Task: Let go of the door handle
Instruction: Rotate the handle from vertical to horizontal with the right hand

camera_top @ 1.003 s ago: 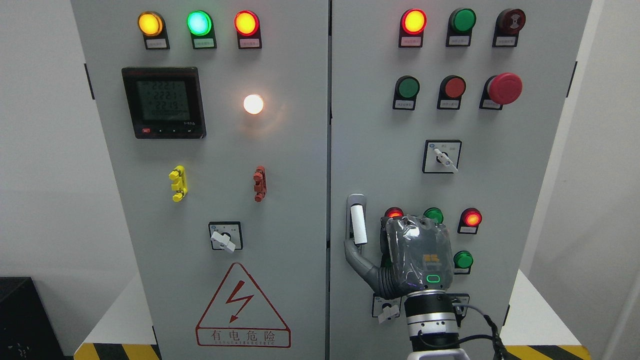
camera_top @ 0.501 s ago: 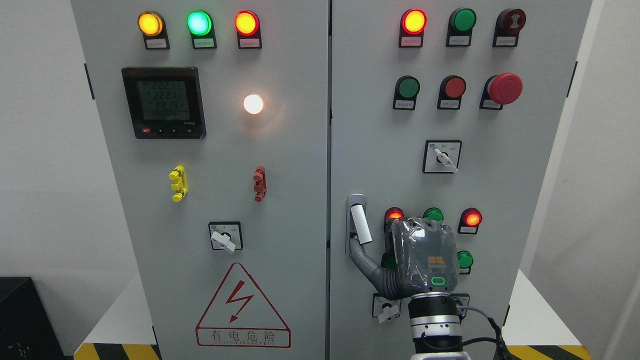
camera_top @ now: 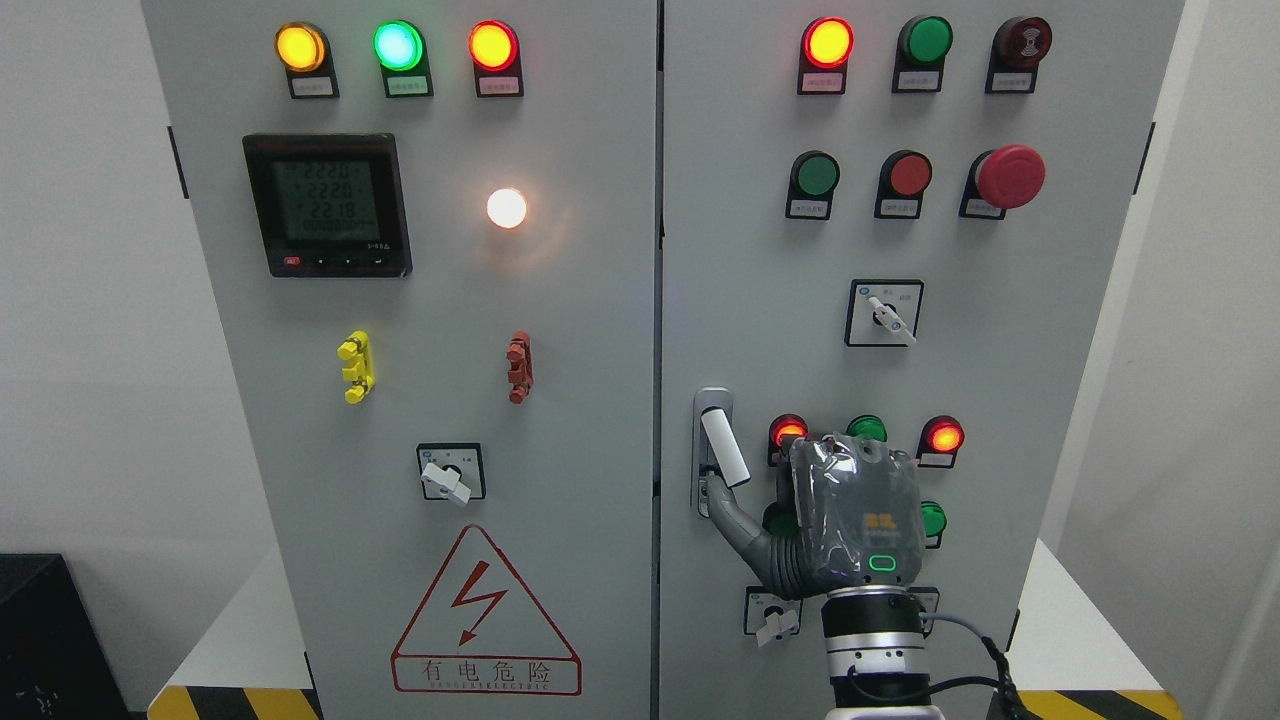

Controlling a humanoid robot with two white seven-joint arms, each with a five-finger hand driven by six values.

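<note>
Grey cabinet doors [camera_top: 560,400] studded with lamps and switches filled the view, set on a white worktop [camera_top: 1070,620]. Since the earlier frames the door handle [camera_top: 724,448] had tilted further, its lower end swinging rightward, and the right hand [camera_top: 800,520] had shifted slightly right and down. The white handle sat on the right door's left edge, up and left of the hand, whose thumb [camera_top: 728,512] reached just beneath its lower end. Whether the other fingers were curled could not be told.

Grey cabinet [camera_top: 560,420] on white platform [camera_top: 1075,630]
</note>
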